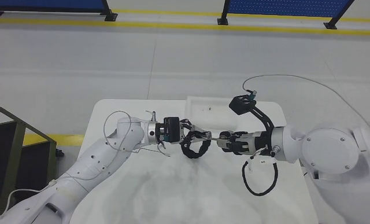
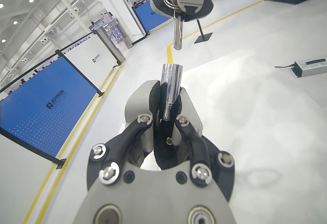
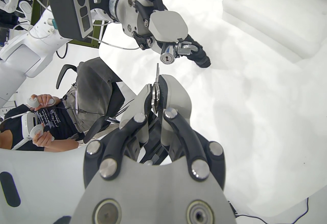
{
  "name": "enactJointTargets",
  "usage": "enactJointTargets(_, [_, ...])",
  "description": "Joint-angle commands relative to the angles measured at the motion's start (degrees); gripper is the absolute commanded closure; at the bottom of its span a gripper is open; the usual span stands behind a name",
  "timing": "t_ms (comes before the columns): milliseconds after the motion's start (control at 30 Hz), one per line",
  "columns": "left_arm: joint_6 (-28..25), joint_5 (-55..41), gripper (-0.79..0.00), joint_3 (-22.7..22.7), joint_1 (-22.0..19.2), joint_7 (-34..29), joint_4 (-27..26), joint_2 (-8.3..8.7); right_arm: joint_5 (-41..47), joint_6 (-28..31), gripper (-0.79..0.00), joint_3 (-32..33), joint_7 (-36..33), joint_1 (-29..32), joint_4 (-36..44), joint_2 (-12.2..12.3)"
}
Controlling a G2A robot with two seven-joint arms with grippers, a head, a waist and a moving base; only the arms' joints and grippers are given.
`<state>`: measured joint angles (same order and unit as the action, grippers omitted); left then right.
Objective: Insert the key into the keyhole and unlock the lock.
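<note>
My left gripper [image 2: 167,97] is shut on the chrome cylinder of the lock [image 2: 170,92], whose black cable loop [image 1: 195,149] hangs below it over the table. The lock's round face with the keyhole [image 3: 167,58] points toward my right gripper. My right gripper [image 3: 155,92] is shut on the key [image 3: 156,74] by its head and ring. The key's blade [image 2: 178,33] points at the cylinder's end, with a small gap between tip and keyhole. In the top view the two grippers [image 1: 199,137] [image 1: 226,140] meet tip to tip above the table's middle.
A white foam tray [image 1: 217,111] lies at the table's far edge, behind the grippers. A black cable loop [image 1: 260,177] hangs under the right arm near the table's right side. The white table [image 1: 173,189] has open surface in front.
</note>
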<state>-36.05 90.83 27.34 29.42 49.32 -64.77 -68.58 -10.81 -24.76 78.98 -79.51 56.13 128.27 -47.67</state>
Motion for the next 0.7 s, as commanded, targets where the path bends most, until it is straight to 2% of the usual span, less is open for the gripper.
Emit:
enactJointTargets(0, [0.83,0.36,0.000,0.72,0.45,-0.09,-0.40,0.08,0.33,-0.47,0.000,-0.46,0.46,-0.15,0.11,0.33])
enactJointTargets(167, [1.45,1.60,0.000,2.19,1.39,-0.26,-1.69,0.38,0.25,-2.19,0.000,-1.43,2.18,-0.51,0.41,0.94])
enactJointTargets(567, [0.76,4.61,0.000,5.54,3.53,1.16,-3.41,1.36,0.25,-2.19,0.000,-1.43,2.18,-0.51,0.41,0.94])
enactJointTargets(667, [0.37,5.45,0.000,6.23,3.89,1.88,-3.60,1.59,0.34,-1.55,0.000,-1.42,4.98,0.94,0.33,0.91])
